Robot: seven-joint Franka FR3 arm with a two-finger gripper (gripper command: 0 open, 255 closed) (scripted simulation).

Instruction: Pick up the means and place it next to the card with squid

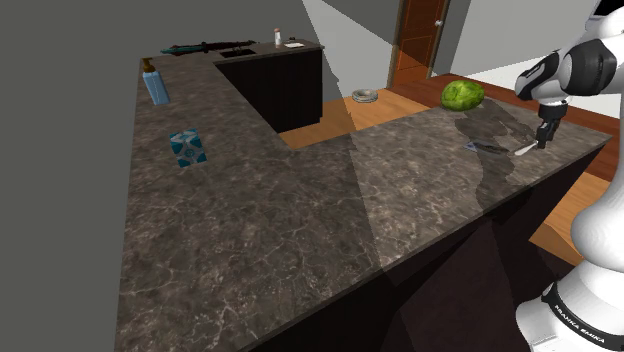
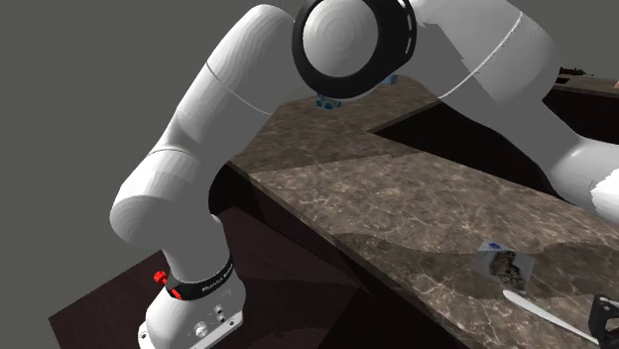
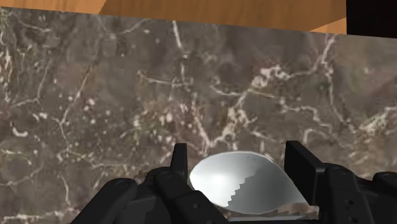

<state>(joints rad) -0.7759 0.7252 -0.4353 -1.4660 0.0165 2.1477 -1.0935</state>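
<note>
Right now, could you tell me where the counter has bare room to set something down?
The wide dark veined counter between the blue-and-white cube and the small picture card is bare. It is crowded around the card, green round vegetable and pincer.

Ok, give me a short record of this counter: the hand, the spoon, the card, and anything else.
hand: down at the spoon
spoon: pale, close to the card
card: on the counter, picture side up
counter: dark, marbled, L-shaped
green round thing: at the counter's edge near the card
blue cube, blue bottle: far from the hand
</note>
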